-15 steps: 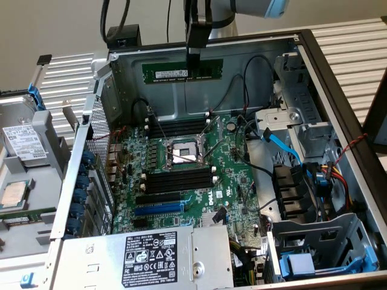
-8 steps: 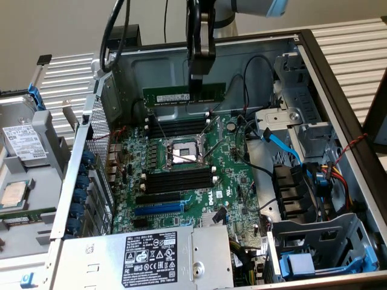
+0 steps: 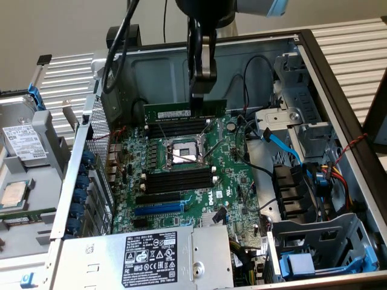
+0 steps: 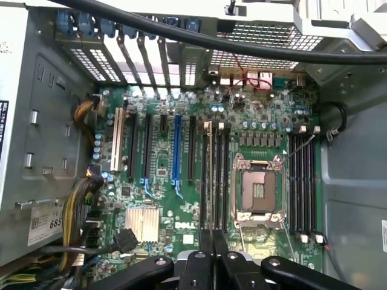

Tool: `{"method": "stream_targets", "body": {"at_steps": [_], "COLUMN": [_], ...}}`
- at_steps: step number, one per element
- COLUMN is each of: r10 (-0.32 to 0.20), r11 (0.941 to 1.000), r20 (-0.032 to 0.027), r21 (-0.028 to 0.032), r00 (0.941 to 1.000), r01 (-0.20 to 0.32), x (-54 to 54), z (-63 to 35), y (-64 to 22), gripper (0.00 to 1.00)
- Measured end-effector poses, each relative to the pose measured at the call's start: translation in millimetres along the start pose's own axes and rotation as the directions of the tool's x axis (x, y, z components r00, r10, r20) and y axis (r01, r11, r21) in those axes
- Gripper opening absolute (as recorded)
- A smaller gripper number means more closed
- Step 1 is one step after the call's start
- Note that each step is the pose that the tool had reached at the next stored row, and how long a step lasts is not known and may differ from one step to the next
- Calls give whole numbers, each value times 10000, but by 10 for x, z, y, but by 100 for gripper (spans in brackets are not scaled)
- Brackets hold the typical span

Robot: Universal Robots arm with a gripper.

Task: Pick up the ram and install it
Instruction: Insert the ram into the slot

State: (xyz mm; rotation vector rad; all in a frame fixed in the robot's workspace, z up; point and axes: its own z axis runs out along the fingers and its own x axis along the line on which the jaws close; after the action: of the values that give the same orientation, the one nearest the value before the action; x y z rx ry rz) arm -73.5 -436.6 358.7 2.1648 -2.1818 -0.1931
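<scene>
**Ram held in the claw above the near memory slots**

Nearest in the exterior view sits the grey power supply (image 3: pixel 163 254) with its black label. Beyond it the green motherboard (image 3: pixel 233 187) lies flat in the open case (image 3: pixel 338 78). On the board, going farther, come the blue expansion slot (image 3: pixel 158 207), then the near memory slots (image 3: pixel 178 181), then the open processor socket (image 3: pixel 181 151), then the far memory slots (image 3: pixel 175 128), all black and lying across the view.

The ram (image 3: pixel 181 112) hangs well above the near slots, long edge level and roughly parallel to them; its lower edge touches no slot. The claw (image 3: pixel 199 92) comes straight down from above and is narrowed onto the ram's upper edge, gripping it a little toward the exterior view's right of its middle; most of the stick juts out to the exterior view's left.

The ram looks light, thin and stiff, so it should not sag from a single grip. It is probably fragile at the chips and along the contact edge, and likely to twist in the claw if pushed off-centre. The best hold is judged to be on the flat faces near the upper edge, about mid-length, with the contact edge left free.
</scene>
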Motion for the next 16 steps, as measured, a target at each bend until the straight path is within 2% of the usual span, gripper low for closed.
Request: {"method": "stream_targets", "body": {"at_steps": [8, 16], "r10": [0, 1], "r11": [10000, 10000], "r20": [0, -1], "r21": [0, 0], "r00": [10000, 10000], "r01": [0, -1], "x": [26, 13], "z": [149, 312], "y": [11, 136], "gripper": [12, 12]}}
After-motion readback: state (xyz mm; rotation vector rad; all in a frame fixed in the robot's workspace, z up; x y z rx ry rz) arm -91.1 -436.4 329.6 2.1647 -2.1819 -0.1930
